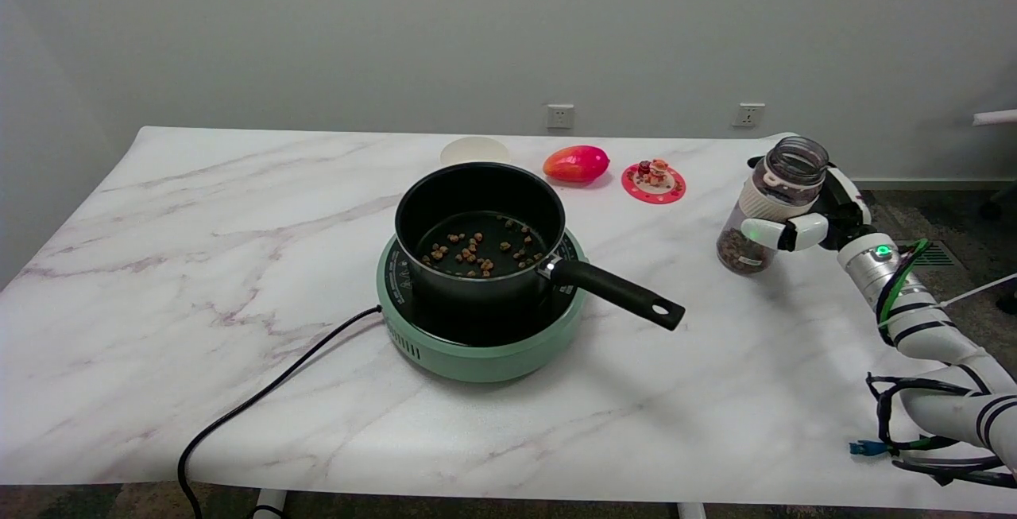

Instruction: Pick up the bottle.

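Gripping the bottle point(764, 209) near the table's point(238, 209) right edge, the right hand point(802, 221) had fingers clamped round its middle; bare marble lay between it and the pan point(477, 233).

My right hand point(802, 221) hides part of the bottle point(769, 205). Bottle contents too small to identify. Black power cord point(262, 400) cut off at bottom edge.

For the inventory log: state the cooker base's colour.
Mint green cooker base, clearest in the head view.
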Controlling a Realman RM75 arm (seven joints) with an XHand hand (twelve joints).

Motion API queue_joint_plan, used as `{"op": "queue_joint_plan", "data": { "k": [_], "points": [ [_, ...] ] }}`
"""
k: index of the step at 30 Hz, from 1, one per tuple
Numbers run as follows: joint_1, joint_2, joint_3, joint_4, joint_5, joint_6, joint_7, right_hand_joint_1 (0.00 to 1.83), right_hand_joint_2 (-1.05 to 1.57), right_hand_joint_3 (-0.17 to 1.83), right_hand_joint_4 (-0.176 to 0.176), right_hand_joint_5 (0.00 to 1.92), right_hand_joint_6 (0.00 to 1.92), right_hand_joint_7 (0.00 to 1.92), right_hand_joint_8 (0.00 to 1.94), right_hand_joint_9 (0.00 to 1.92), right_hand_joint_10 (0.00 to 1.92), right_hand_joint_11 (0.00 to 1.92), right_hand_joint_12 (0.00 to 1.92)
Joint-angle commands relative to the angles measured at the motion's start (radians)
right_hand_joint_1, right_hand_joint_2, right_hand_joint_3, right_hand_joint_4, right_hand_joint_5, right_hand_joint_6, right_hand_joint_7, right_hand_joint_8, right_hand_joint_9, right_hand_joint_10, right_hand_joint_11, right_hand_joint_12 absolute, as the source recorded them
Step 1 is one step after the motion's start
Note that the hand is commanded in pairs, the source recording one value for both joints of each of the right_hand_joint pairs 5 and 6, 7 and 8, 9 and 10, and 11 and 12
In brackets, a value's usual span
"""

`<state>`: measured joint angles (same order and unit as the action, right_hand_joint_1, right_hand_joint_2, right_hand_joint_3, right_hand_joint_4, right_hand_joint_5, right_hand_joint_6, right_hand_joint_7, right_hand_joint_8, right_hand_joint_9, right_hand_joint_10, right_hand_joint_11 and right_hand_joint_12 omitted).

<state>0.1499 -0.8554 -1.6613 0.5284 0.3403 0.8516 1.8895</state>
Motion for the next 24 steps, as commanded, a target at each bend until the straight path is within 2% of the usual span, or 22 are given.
{"op": "queue_joint_plan", "data": {
  "k": [1,10,12,13,19,24],
  "points": [
    [0.002,0.002,0.003,-0.003,-0.002,0.001,0.003,1.53,-0.12,1.14,0.0,0.76,0.76,1.22,1.22,0.96,0.96,0.6,0.6],
    [0.003,0.005,0.003,-0.002,-0.004,-0.004,0.003,1.51,-0.09,1.07,0.0,0.76,0.76,1.21,1.21,0.89,0.89,0.6,0.6],
    [0.004,0.006,0.003,-0.002,-0.005,-0.005,0.003,1.5,-0.03,1.09,0.0,0.94,0.94,1.27,1.27,0.92,0.92,0.67,0.67],
    [0.004,0.007,0.003,-0.002,-0.005,-0.006,0.003,1.5,0.02,1.09,0.0,1.1,1.1,1.31,1.31,0.94,0.94,0.73,0.73],
    [0.004,0.008,0.003,-0.002,-0.006,-0.006,0.003,1.5,0.2,0.98,0.0,1.35,1.35,1.54,1.54,1.11,1.11,0.88,0.88],
    [0.004,0.009,0.003,-0.003,-0.006,-0.006,0.003,1.5,0.35,0.85,0.0,1.5,1.5,1.63,1.63,1.17,1.17,0.96,0.96]
  ]
}}
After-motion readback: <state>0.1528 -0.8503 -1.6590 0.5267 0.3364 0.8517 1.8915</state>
